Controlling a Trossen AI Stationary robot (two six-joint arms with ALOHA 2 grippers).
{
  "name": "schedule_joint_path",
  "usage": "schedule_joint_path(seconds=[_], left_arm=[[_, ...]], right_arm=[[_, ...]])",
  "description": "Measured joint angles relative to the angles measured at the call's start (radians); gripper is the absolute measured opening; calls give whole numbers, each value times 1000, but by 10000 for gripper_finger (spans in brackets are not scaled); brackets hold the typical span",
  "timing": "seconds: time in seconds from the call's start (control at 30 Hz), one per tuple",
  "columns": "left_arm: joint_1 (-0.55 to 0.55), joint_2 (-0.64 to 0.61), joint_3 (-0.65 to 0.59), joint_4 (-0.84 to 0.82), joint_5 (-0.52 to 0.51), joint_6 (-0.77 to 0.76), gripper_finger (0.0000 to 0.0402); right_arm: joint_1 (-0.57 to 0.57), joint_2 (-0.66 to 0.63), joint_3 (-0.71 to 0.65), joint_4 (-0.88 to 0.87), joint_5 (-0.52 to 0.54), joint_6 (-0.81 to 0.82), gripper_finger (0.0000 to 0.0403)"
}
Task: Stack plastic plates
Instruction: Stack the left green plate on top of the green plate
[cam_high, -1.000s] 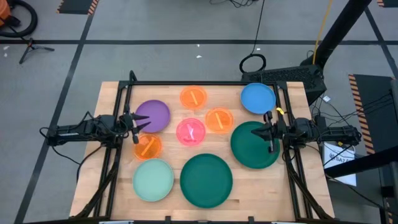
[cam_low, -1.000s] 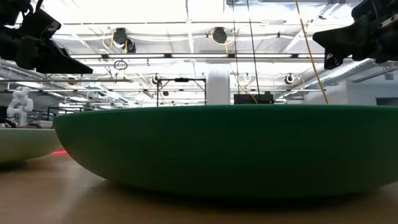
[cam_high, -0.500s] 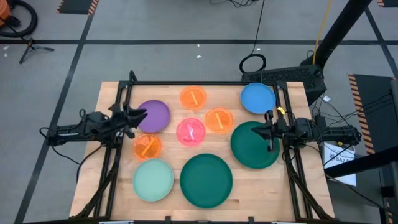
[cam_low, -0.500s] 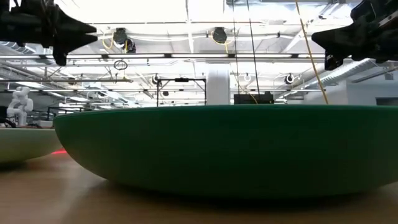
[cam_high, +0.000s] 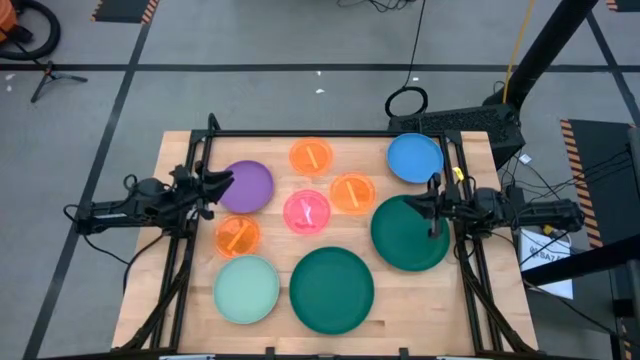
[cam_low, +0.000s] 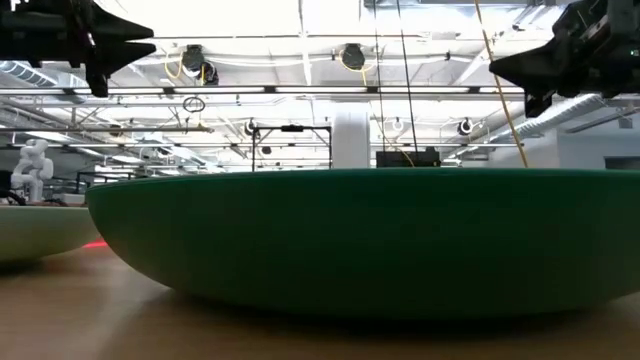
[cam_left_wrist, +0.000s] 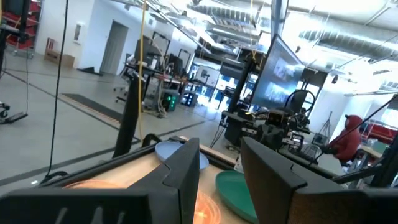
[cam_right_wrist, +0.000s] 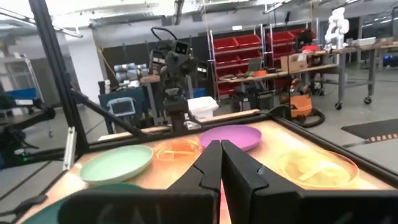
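Nine plates lie flat and apart on the wooden table: purple (cam_high: 250, 186), three orange (cam_high: 311, 156) (cam_high: 352, 192) (cam_high: 237, 236), pink (cam_high: 307, 211), mint (cam_high: 246, 288), blue (cam_high: 414, 158) and two dark green (cam_high: 332, 289) (cam_high: 400, 240). My left gripper (cam_high: 217, 184) (cam_left_wrist: 221, 168) is open and hovers level beside the purple plate's left rim, well above the table (cam_low: 140, 50). My right gripper (cam_high: 431, 207) (cam_right_wrist: 221, 163) is shut and hangs in the air over the right dark green plate's far part (cam_low: 505, 70). Neither touches a plate.
A black metal frame (cam_high: 320, 134) runs along the table's far edge and down both sides, where the arms are mounted. In the low view the near dark green plate (cam_low: 350, 240) fills most of the picture, with the mint plate (cam_low: 30, 232) at its left.
My left gripper has moved from above the purple plate's left part toward the table's far edge, then drawn back slightly to the left, tipping up from a downward slant to level. The plates have stayed in place.
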Motion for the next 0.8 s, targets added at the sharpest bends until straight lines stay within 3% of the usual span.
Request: schedule_joint_path(seconds=[0.2,0.37,0.63,0.8], left_arm=[[0,0,0,19,-3,-89,124],[0,0,0,19,-15,-186,124],[-1,5,0,53,-5,-165,124],[-11,84,0,176,6,-184,124]], right_arm=[[6,92,55,2,-77,3,2],[46,185,113,1,-80,-15,2],[127,301,223,-12,-80,-88,2],[186,355,280,-14,-76,-150,2]])
